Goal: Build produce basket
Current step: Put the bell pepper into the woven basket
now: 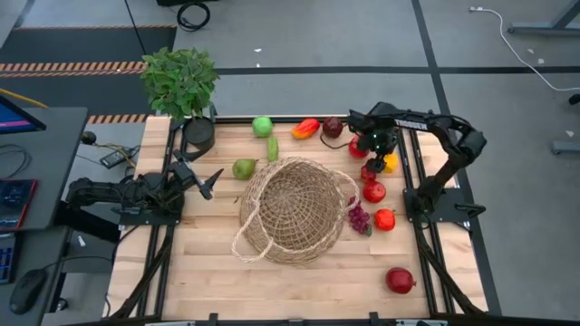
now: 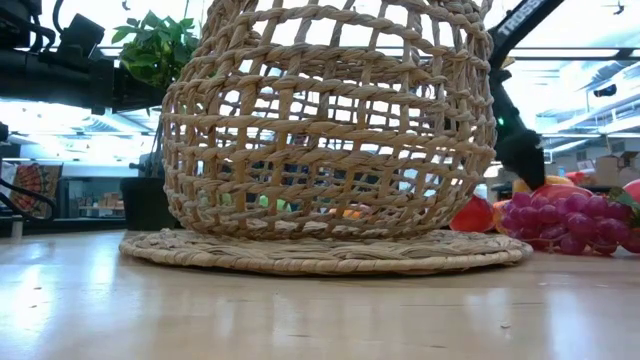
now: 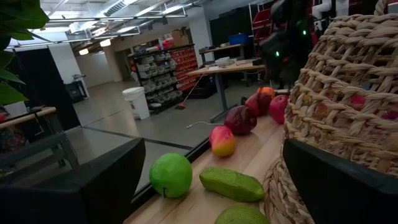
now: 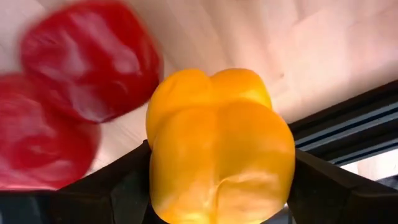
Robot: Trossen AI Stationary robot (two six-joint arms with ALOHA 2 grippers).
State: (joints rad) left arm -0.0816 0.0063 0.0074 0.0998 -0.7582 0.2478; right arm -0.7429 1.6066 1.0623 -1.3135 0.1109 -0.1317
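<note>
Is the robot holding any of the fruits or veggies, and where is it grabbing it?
Yes. The right gripper holds a yellow bell pepper, its fingers pressing on the pepper's two opposite sides. The left gripper, beside the basket, is open and holds nothing.

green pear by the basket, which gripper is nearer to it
Left. The left gripper hovers open just left of the green pear, on the basket's left side. The right gripper is across the basket, shut on the yellow bell pepper.
</note>
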